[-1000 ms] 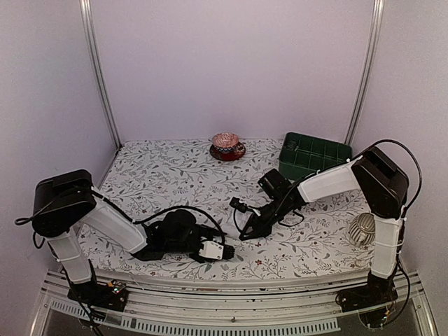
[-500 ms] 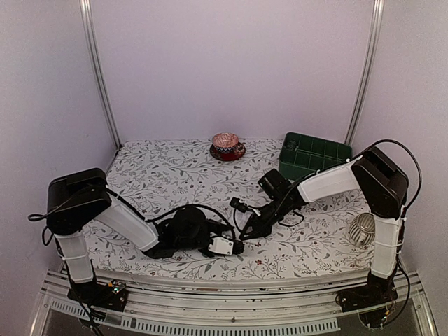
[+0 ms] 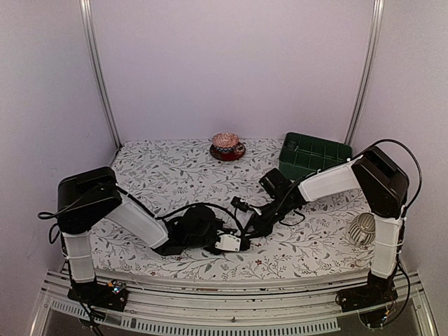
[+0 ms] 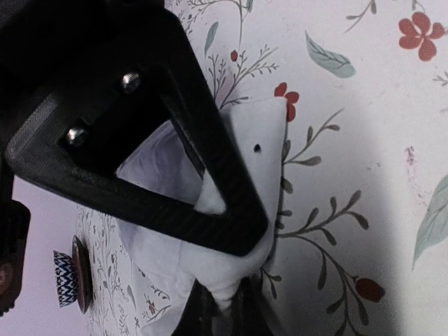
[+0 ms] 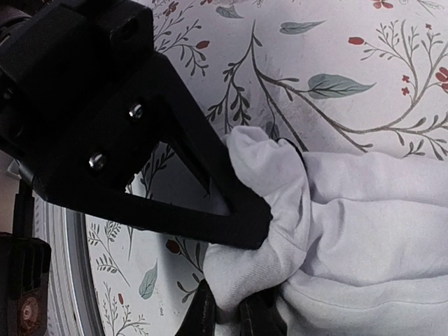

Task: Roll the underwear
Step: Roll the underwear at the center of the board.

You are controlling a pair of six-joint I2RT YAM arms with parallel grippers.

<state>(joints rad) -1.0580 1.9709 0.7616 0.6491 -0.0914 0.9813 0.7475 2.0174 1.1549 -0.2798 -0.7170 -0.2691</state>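
Rolling step: my left gripper and right gripper both pinch the white underwear; next, I judge, turning it over evenly.

Robot lab booth, shut in by plain pale walls, framed with aluminium posts, floral-clothed counter stood inside, left arm and right arm were bolted to a slotted metal rail

Tablecloth open far left. Left arm, right arm crowd white underwear near centre. Cup far centre, green tray far right, ribbed ball near right.
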